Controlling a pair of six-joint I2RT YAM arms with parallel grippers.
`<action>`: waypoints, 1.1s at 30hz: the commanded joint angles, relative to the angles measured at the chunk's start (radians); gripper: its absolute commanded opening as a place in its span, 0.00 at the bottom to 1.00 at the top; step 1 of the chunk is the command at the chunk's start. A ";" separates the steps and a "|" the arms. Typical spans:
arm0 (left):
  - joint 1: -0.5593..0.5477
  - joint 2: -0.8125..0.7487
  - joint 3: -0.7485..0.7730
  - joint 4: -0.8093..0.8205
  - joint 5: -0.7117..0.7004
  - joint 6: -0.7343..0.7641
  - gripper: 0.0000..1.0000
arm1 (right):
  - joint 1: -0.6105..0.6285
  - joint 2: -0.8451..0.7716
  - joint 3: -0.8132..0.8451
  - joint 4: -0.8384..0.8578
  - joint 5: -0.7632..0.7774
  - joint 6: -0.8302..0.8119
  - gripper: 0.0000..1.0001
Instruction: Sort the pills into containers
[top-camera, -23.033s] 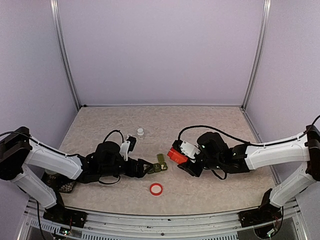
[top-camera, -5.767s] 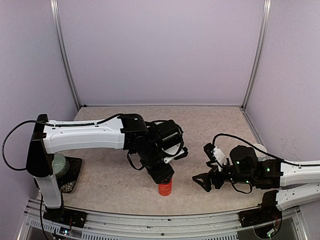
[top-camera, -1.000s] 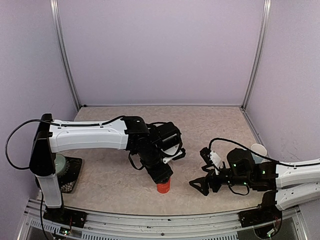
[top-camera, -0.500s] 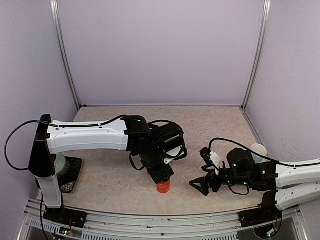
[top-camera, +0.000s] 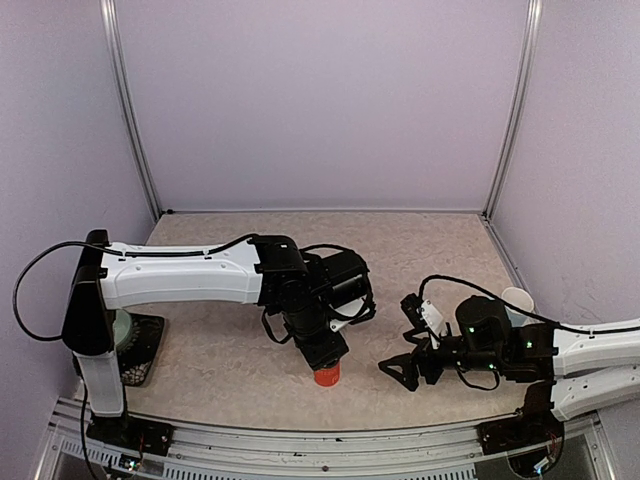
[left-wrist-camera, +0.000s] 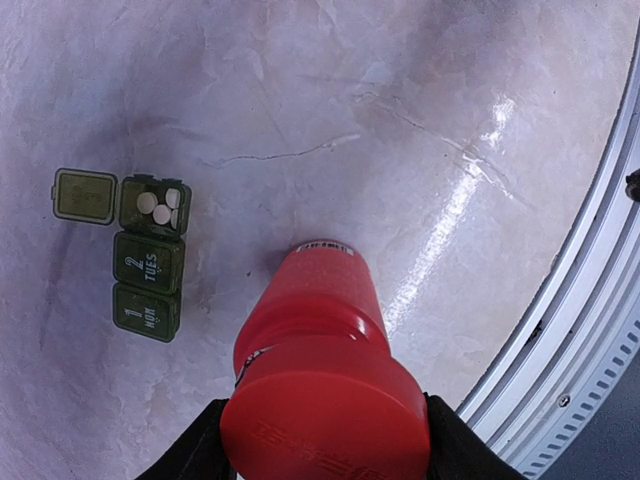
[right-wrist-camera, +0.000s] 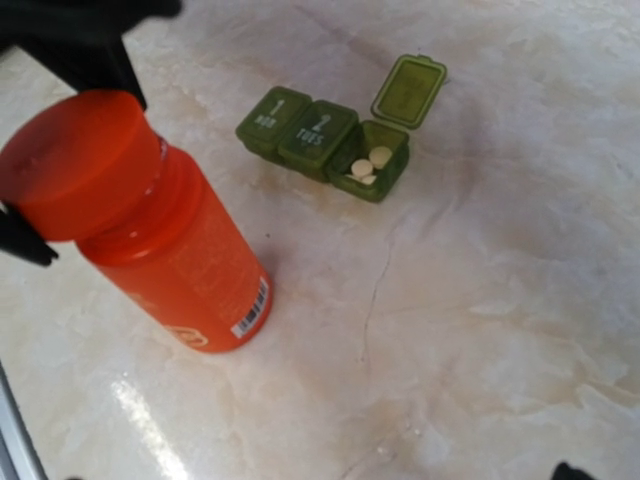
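Note:
A red pill bottle stands on the table near the front edge, its cap on. My left gripper comes down from above and is part open around the cap, a black finger on each side. The containers are a dark green strip of three compartments lying just beyond the bottle. The end lid is open, showing white pills; the other two lids are closed. The right wrist view shows the bottle, the containers and the pills. My right gripper hangs open right of the bottle, holding nothing.
A pale cup sits at the right edge behind the right arm. A pale round object on a dark mat lies at the far left. The metal front rail runs close to the bottle.
The left gripper has moved over the bottle and partly closed around the cap. The bottle is no longer where it was. The right arm has moved and its gripper has opened.

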 joint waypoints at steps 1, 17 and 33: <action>-0.005 0.018 0.007 -0.011 -0.020 0.003 0.59 | -0.002 -0.016 -0.011 0.010 -0.007 0.004 1.00; -0.007 -0.006 0.006 -0.006 -0.046 -0.011 0.55 | -0.002 -0.013 -0.011 0.016 -0.009 0.005 1.00; -0.015 -0.021 0.004 -0.011 -0.057 -0.026 0.56 | -0.002 -0.006 -0.010 0.018 -0.011 0.005 1.00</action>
